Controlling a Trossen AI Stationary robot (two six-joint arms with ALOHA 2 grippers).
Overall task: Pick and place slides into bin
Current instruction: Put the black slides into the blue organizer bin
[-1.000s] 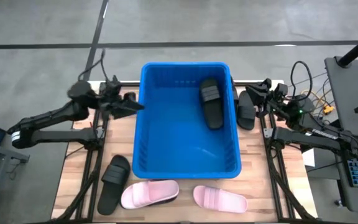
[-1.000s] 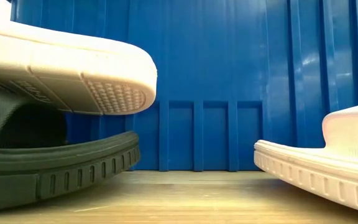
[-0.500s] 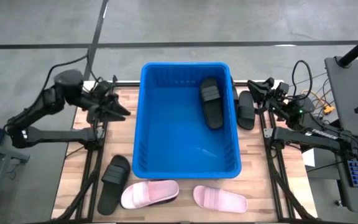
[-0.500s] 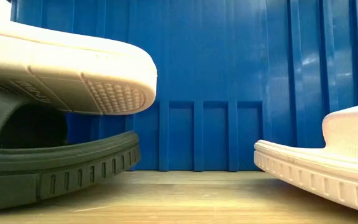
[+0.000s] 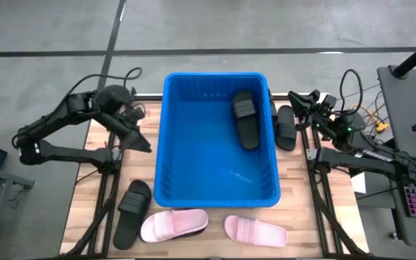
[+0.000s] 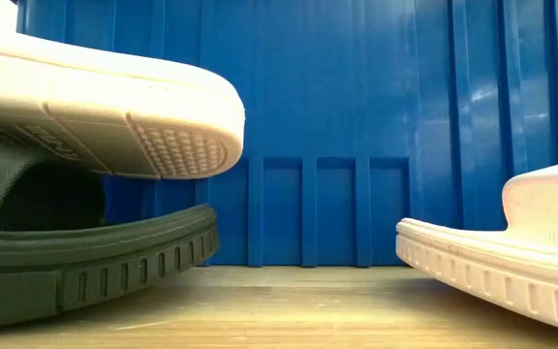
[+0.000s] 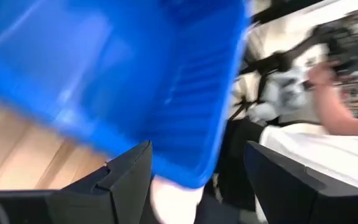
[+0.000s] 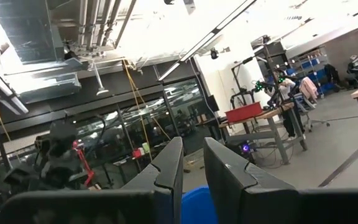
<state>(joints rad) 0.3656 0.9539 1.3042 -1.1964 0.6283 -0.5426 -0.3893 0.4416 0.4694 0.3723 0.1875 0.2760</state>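
The left gripper (image 5: 140,143) hangs just left of the bin (image 5: 166,155), its fingers spread apart and holding nothing. In front of the bin's left corner lies a black slide (image 5: 131,212), with a pink slide (image 5: 173,224) beside it on top of another black one. These slides look light and bendy — soft foam that should not break if dropped. The best place to grab one seems to be the wide strap or a side edge. A second pink slide (image 5: 256,230) lies in front of the bin's right corner. One black slide (image 5: 245,119) is already inside the bin, and another black slide (image 5: 285,126) sits just right of it. The right gripper (image 5: 297,101) waits there — fingers nearly together, holding nothing.
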